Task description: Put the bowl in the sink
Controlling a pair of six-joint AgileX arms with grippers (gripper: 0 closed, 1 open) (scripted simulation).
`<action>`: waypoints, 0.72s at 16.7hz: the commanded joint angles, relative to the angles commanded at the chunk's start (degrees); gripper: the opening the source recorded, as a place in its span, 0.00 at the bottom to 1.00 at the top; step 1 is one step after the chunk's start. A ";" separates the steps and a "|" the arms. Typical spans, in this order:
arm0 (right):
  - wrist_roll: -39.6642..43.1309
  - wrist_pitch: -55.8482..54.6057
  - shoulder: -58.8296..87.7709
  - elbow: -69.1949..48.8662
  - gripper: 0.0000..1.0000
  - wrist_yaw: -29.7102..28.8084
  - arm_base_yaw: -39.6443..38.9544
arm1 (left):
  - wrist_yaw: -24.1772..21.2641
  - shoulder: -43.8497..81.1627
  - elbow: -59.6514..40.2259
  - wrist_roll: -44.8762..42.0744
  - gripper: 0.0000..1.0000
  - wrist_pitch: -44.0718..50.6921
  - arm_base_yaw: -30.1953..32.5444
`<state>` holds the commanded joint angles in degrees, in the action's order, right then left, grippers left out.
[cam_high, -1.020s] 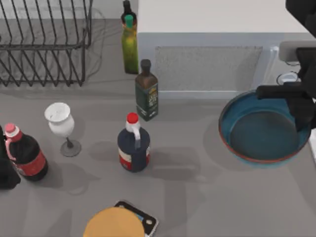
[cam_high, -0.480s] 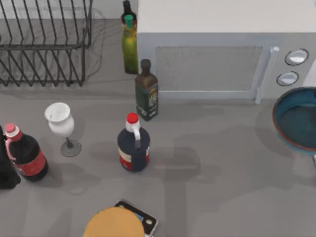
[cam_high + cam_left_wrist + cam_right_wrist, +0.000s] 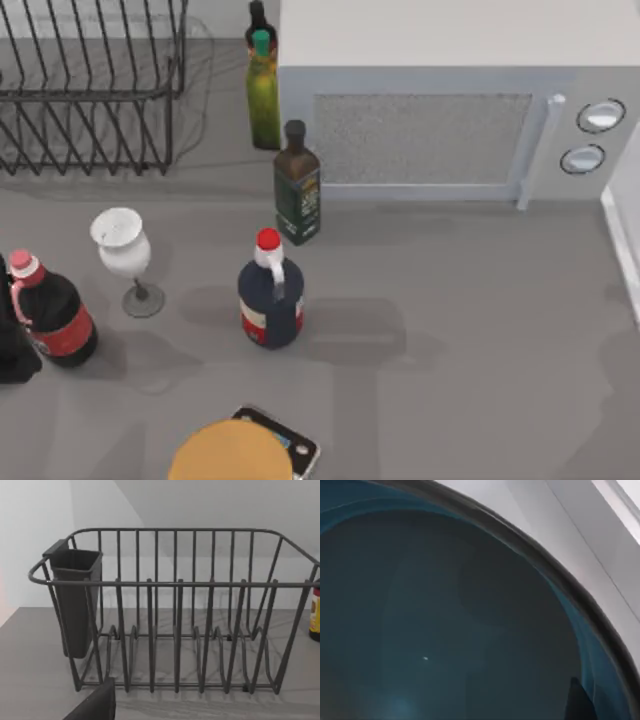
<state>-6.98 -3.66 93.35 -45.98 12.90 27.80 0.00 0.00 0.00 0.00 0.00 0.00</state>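
The bowl (image 3: 445, 620) is very close in the right wrist view, teal-blue inside with a dark rim. One dark finger (image 3: 576, 702) of my right gripper lies against its inner wall near the rim, and the gripper is shut on the bowl. White surfaces (image 3: 570, 520) lie just beyond the rim. A white edge (image 3: 622, 250) runs along the right border of the top view, apparently the sink's rim. My left arm (image 3: 10, 350) is parked at the table's left edge, with a dark part of its gripper (image 3: 95, 705) in the left wrist view.
A microwave (image 3: 430, 110) stands at the back. A wire dish rack (image 3: 90, 90) is at the back left. Bottles (image 3: 297, 185) (image 3: 270, 295) (image 3: 262, 90) (image 3: 52, 315), a white goblet (image 3: 125, 250) and a tan disc (image 3: 232, 452) stand on the left half.
The bowl and my right arm have moved right, from in front of the microwave past the top view's right border. The bottles and goblet have not moved.
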 joint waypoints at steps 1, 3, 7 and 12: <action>1.05 -7.19 -0.59 2.01 0.00 1.62 1.68 | 0.00 0.00 0.00 0.00 1.00 0.00 0.00; 2.85 -19.90 -1.89 5.42 0.00 4.99 3.66 | 0.00 0.00 0.00 0.00 1.00 0.00 0.00; 5.13 -38.41 -5.06 9.86 0.00 11.41 3.80 | 0.00 0.00 0.00 0.00 1.00 0.00 0.00; 5.93 -48.11 -7.76 11.81 0.00 15.77 2.38 | 0.00 0.00 0.00 0.00 1.00 0.00 0.00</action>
<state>-1.06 -51.77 85.59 -34.16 28.66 30.18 0.00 0.00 0.00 0.00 0.00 0.00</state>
